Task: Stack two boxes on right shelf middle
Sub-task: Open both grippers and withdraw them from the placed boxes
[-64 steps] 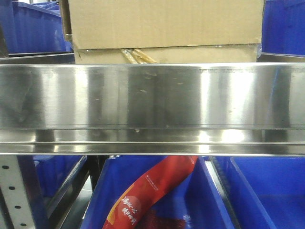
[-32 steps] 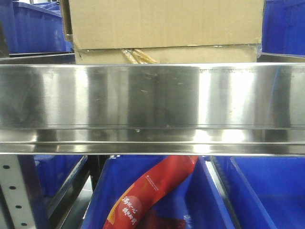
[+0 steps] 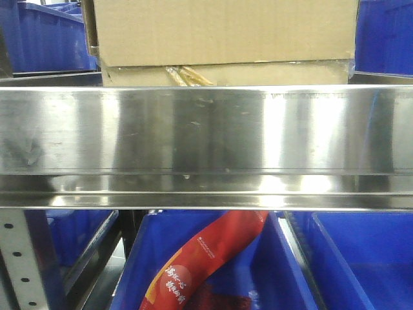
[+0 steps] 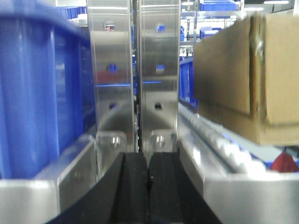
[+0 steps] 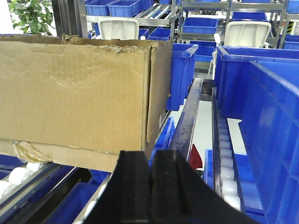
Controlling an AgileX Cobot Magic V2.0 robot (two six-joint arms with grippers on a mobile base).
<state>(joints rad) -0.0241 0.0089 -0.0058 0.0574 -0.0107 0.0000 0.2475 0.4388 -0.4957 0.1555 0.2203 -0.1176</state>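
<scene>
Brown cardboard fills the top of the front view: the big box [image 3: 222, 31] sits right on top of the thin flat box [image 3: 226, 73], and both rest on the shiny steel shelf [image 3: 206, 129]. A yellowish tape scrap [image 3: 187, 75] shows on the thin box, near its middle. The wide steel front rail hides the bottom of the thin box.

Below the rail, at about 6 o'clock, a blue bin [image 3: 271, 271] holds a red bag [image 3: 206, 258] with printed words. More blue bins stand behind the boxes at 10 o'clock and 2 o'clock. A grey post with holes [image 3: 19, 258] stands at 8 o'clock.

In the left wrist view, the left gripper [image 4: 148, 186] has its two black fingers pressed together with nothing between them. Steel posts [image 4: 135, 70] stand straight ahead at 12 o'clock, a blue bin wall is at 9 o'clock, and the boxes are at 3 o'clock beside white rollers [image 4: 224, 144].

In the right wrist view, the right gripper [image 5: 150, 186] also has its fingers squeezed together, holding nothing. The stacked boxes are at 10 o'clock, the big one with a wrinkly face. A large blue bin [image 5: 261, 107] stands close at 3 o'clock
</scene>
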